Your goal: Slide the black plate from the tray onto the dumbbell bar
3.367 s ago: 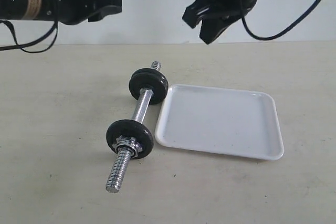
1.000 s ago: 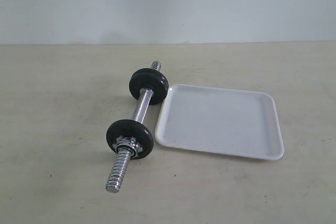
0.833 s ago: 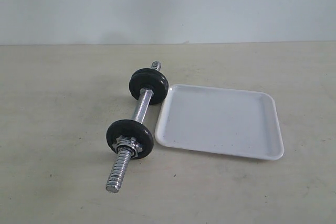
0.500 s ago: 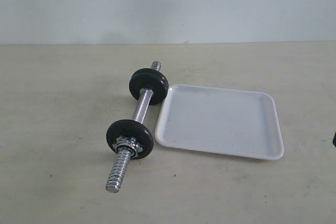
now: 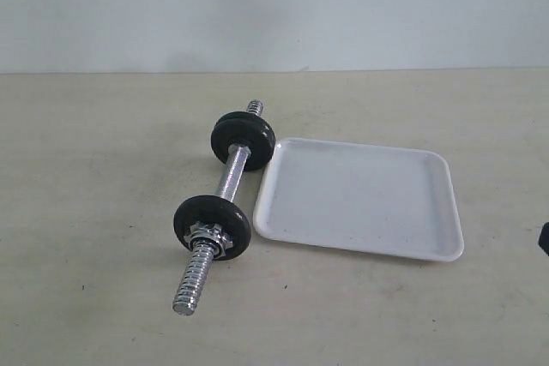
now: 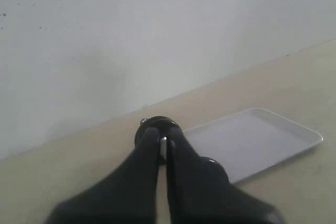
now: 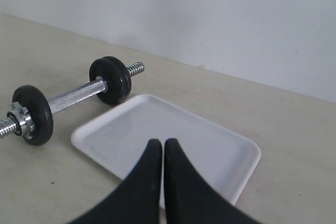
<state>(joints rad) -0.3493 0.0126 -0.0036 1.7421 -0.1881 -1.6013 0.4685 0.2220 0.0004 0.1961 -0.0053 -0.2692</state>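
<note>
The black plate (image 7: 122, 81) is on the dumbbell bar (image 5: 230, 176), at the far end. It is small, round, flat and dull black. It sits tight against another black disc (image 7: 105, 78), so the two look like one fat wheel. A bit of bumpy screw thread sticks out past them.

The bar is shiny and smooth in the middle. At the near end there is one more black disc (image 5: 212, 225) with a shiny nut (image 5: 206, 236) on it, and then a long bumpy end.

The bar lies on the pale table (image 5: 103, 169), just beside the white tray (image 5: 360, 199).

The left gripper (image 6: 163, 142) is up in the air with its two black fingers pressed together on nothing. The right gripper (image 7: 163, 148) is the same, fingers together, off to the side of the tray.
</note>
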